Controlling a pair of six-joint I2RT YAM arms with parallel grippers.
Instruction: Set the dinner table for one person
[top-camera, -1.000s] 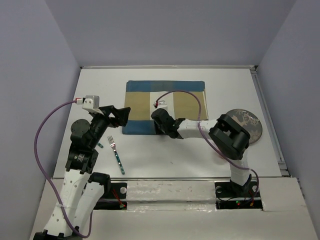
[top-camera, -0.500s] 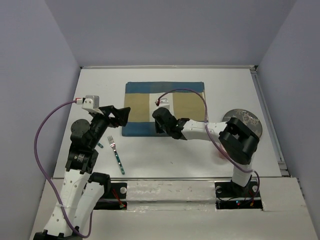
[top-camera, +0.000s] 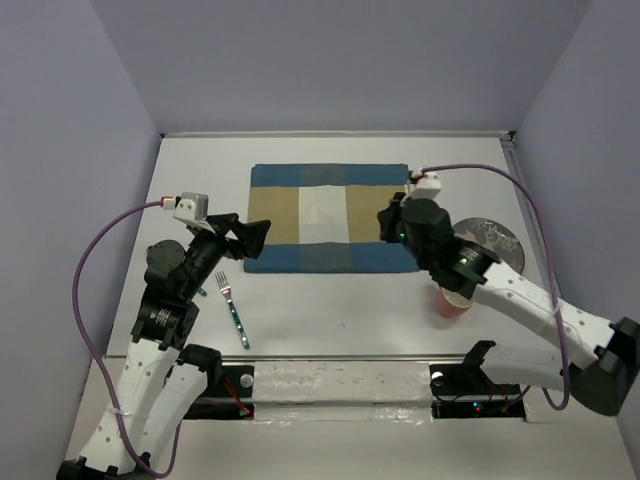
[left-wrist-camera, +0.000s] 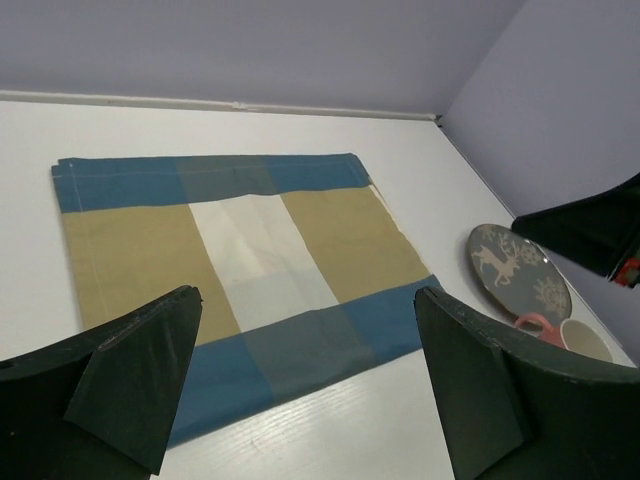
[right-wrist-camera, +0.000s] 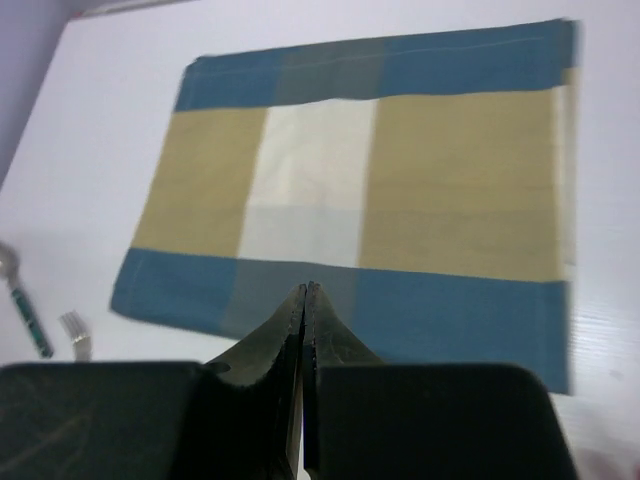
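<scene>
— What did the dinner table (top-camera: 340, 310) look like?

— It was a large, flat, plain white rectangle. In the top view it ran from the arm bases to the far wall, with a thin pale rail (top-camera: 335, 134) along its far and right edges.

— And what lay on it?

— A patchwork placemat (top-camera: 330, 217) lay flat in the far middle. It had blue bands along its long sides, tan panels and a white square in the centre. A fork (top-camera: 232, 308) with a teal patterned handle lay near the left front, tines pointing away from the arms, apart from the mat. Another teal-handled utensil (right-wrist-camera: 25, 300) lay just left of the fork, mostly hidden under the left arm in the top view. Right of the mat sat a grey plate (left-wrist-camera: 520, 270) with a deer pattern. A pink mug (top-camera: 452, 303) stood just beside it on the near side, partly covered by the right arm.

— The grippers?

— The left gripper (left-wrist-camera: 308, 300) hung above the table by the mat's left edge, its fingers spread wide with nothing in them. The right gripper (right-wrist-camera: 305, 300) was over the mat's right end, fingers pressed together with nothing between them.

— The room?

— Plain lavender walls (top-camera: 340, 60) closed in the table at the back and on both sides.
</scene>
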